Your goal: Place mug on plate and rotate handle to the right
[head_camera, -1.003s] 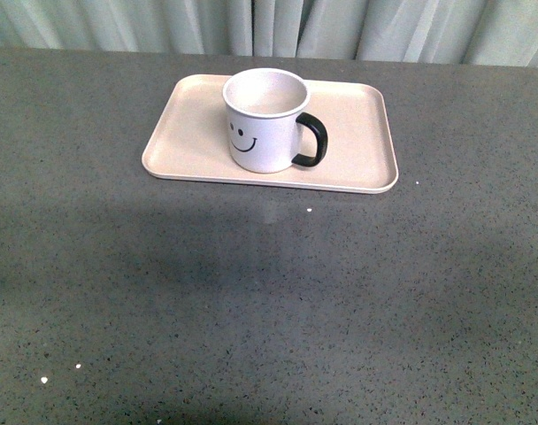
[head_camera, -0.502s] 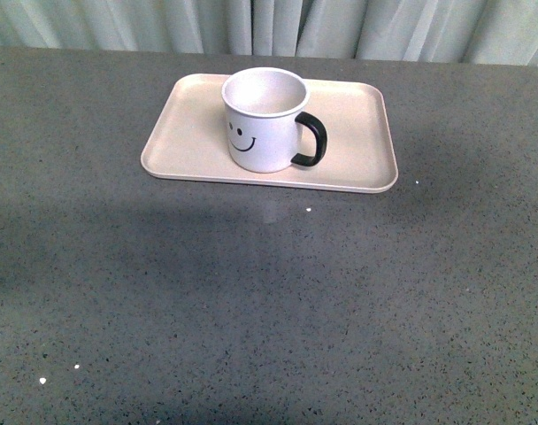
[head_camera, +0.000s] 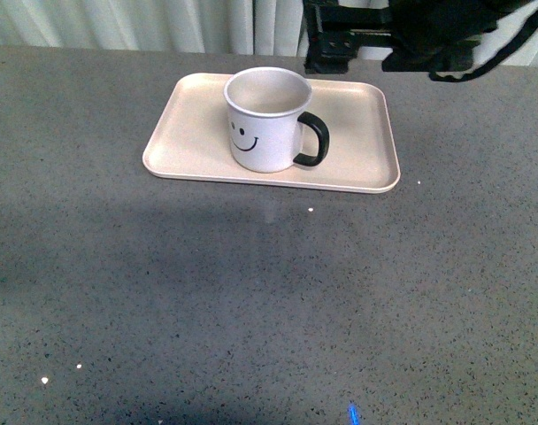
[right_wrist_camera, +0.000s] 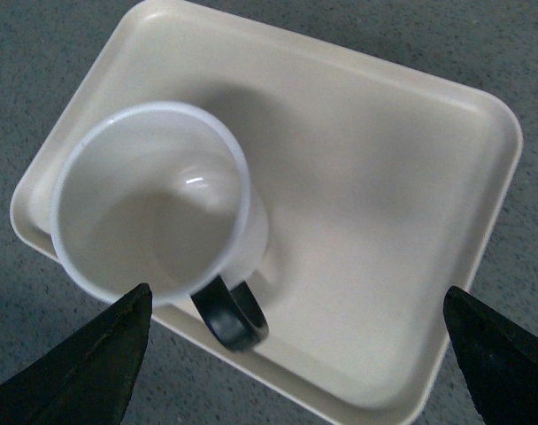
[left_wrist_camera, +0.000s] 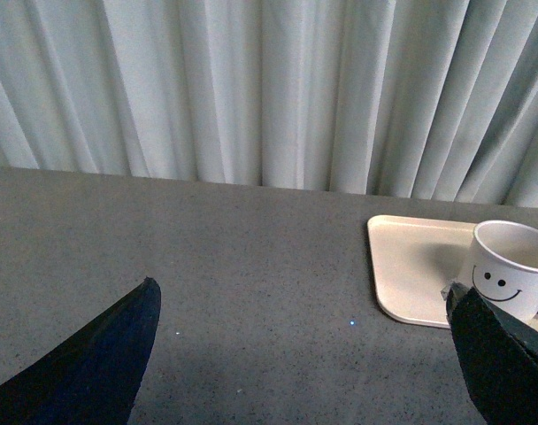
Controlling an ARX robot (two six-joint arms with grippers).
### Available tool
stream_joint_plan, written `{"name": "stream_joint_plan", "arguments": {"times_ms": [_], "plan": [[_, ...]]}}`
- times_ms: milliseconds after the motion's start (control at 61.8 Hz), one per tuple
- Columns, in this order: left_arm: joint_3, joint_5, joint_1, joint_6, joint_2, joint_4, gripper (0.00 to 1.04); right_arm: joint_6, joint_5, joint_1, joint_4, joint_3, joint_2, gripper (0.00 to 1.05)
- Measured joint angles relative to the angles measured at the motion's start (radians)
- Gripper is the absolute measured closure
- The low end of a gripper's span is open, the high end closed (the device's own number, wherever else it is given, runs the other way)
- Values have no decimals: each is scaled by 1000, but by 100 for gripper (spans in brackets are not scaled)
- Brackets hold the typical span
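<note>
Pale pleated curtains [left_wrist_camera: 251,88] back a grey speckled worktop [head_camera: 251,292]. On it lies the plate [head_camera: 357,133], and the mug [head_camera: 262,133] stands upright near its middle, smiley face toward the robot, its handle [head_camera: 315,142] pointing right in the front view. The right gripper [right_wrist_camera: 295,297] hovers above plate and mug, its fingers [right_wrist_camera: 92,372] spread wide and holding nothing. The left gripper [left_wrist_camera: 302,292] hangs over the worktop off to the plate's side, fingers [left_wrist_camera: 101,363] likewise wide apart and empty.
</note>
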State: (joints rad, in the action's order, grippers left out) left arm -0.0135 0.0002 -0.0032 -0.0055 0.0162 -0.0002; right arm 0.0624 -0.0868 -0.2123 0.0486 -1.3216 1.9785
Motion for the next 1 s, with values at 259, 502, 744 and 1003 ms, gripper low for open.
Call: {"name": "stream_joint_plan", "arguments": {"times_ms": [259,502,744,1003], "plan": [[0,0,0,0,0,0,9,51,32,-48,92,-178,145,9],[0,0,0,0,0,0,9,85,55,-60,160,-263,212,22],[0,0,0,0,0,0,9,114,68,-71,226,-344,270,59],[0,0,0,0,0,0,9,132,72,-77,286,-435,315,100]]}}
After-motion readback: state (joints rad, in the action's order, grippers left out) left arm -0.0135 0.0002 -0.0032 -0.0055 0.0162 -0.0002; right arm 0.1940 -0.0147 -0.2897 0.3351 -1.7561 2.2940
